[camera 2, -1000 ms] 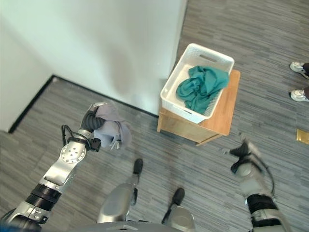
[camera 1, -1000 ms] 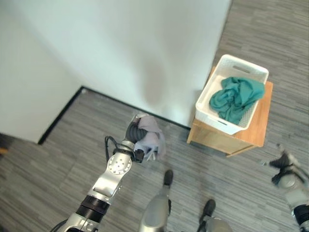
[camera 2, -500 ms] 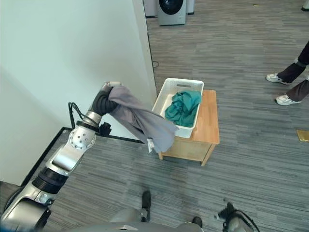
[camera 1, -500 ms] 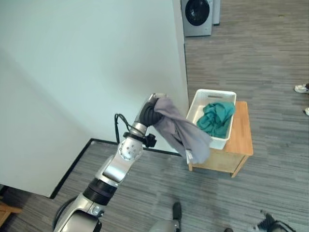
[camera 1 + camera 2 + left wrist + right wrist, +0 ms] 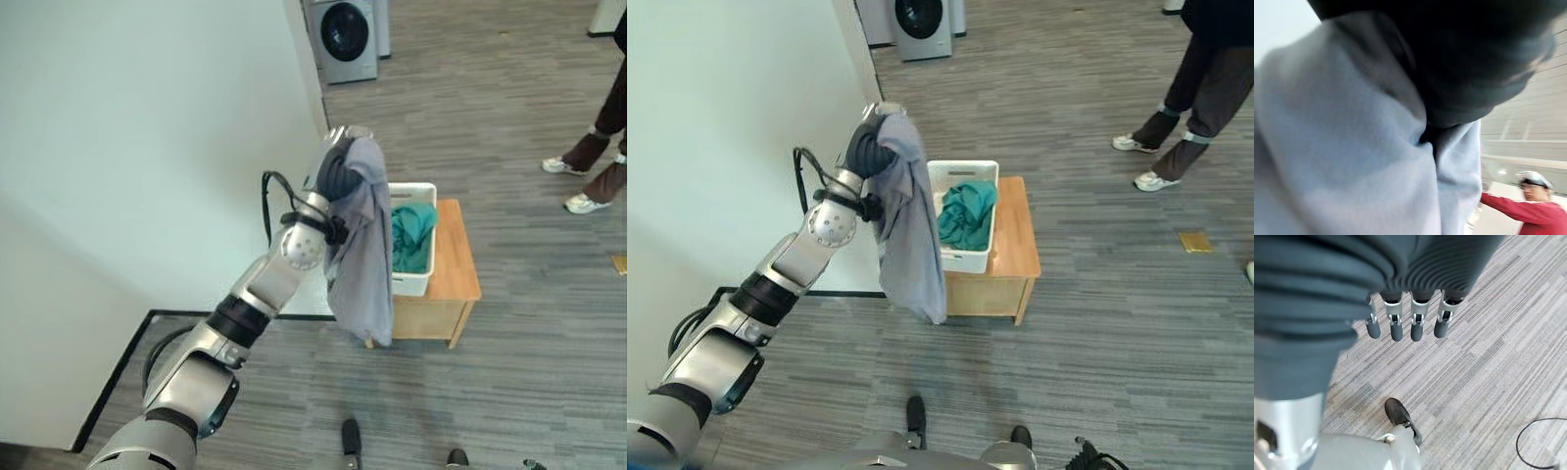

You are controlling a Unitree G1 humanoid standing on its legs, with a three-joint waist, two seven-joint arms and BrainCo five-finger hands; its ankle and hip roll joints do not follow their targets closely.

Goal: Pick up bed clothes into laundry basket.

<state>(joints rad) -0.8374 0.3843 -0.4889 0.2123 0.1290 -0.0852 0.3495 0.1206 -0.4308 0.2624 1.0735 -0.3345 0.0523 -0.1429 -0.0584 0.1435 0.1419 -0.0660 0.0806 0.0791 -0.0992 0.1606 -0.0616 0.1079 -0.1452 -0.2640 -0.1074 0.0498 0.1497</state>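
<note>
1. Fingers (image 5: 1396, 328) of the right hand (image 5: 1415, 284): straight, hanging loose over the grey striped floor (image 5: 1136, 294), holding nothing. Fingers of the left hand (image 5: 338, 168): hidden under cloth, so whether they clench cannot be told; the hand is raised high in front of the pale wall (image 5: 127, 137).
2. Pale wall: fills the robot's left side of the scene, with a dark strip along its base.
3. Grey striped floor: covers the rest of the scene.
4. Grey garment (image 5: 362, 255): draped over the left hand and hanging down in a long fold. In the left eye view its lower part overlaps the near edge of the laundry basket (image 5: 419, 188); it is in the air, not inside the basket.
5. Person (image 5: 1195, 69): dark trousers and pale shoes, standing on the floor well apart from the basket, on the robot's right.
6. Washing machine (image 5: 343, 37): against the far end of the wall.
7. Wooden stand (image 5: 456, 274): low, beside the wall's corner, carrying the basket.
8. Laundry basket: white, resting on the stand.
9. Green cloth (image 5: 967, 213): bunched inside the basket.
</note>
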